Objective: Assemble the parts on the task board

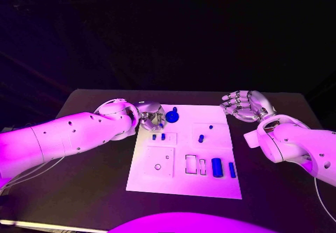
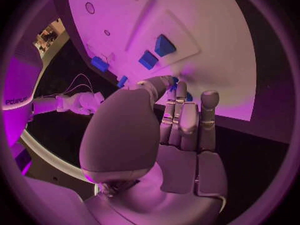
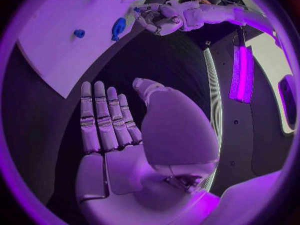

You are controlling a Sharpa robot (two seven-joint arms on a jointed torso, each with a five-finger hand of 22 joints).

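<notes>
On the near end of the task board (image 1: 183, 187), a blue cylinder (image 1: 217, 167) and a slimmer blue bar (image 1: 231, 170) are lying side by side. Farther back, the left hand (image 1: 151, 118) is hovering at the board's far left corner beside a round blue part (image 1: 172, 116), fingers curled, holding a small blue part. The right hand (image 1: 243, 106) is resting off the far right corner, fingers extended and empty.

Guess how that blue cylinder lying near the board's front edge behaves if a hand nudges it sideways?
The blue cylinder lies on its side on the task board, so it would probably roll rather than slide. It looks small and solid, likely stiff and light. Its smooth surface may slip between metal fingers. The narrower blue piece beside it could stop the roll.
</notes>
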